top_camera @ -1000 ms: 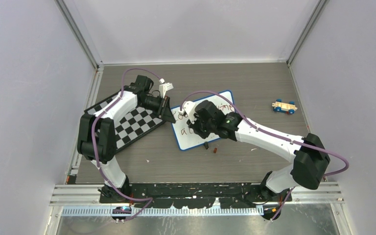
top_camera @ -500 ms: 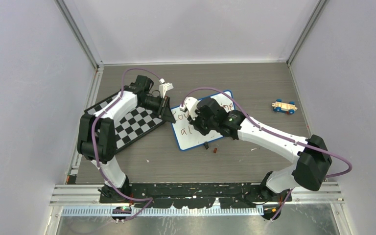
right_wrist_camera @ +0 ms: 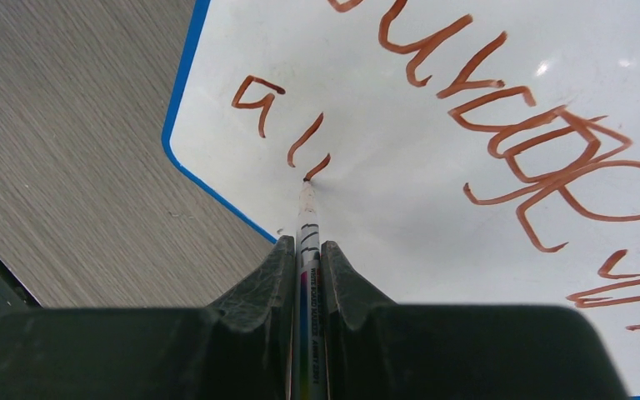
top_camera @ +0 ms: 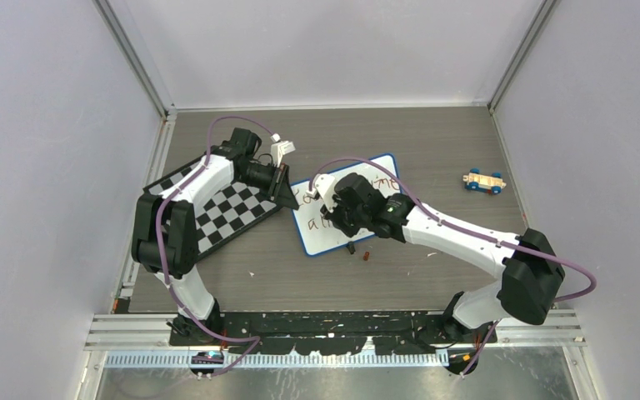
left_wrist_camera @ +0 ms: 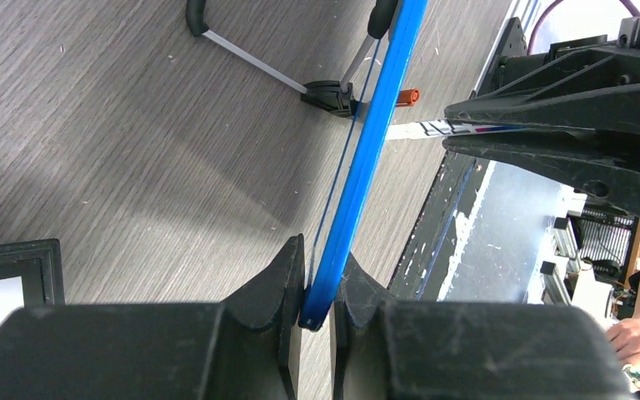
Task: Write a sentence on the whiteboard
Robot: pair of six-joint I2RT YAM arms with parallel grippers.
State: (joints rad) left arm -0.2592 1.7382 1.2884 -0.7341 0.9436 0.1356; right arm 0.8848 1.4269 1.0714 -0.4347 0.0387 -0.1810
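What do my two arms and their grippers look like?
The left arm and right arm have white link shells and black joint housings; a purple cable runs along each. A small green light glows near the right wrist. The left gripper and right gripper are matte black, with wedge-shaped fingers.

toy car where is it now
In the top view the small blue-and-cream toy car sits far right on the grey wooden table, right of the blue-framed whiteboard.

Grey wood-grain table (top_camera: 433, 142) carries chessboard (top_camera: 233, 212), whiteboard (top_camera: 321, 237), toy car (top_camera: 484, 182), small orange cap (top_camera: 367, 256)
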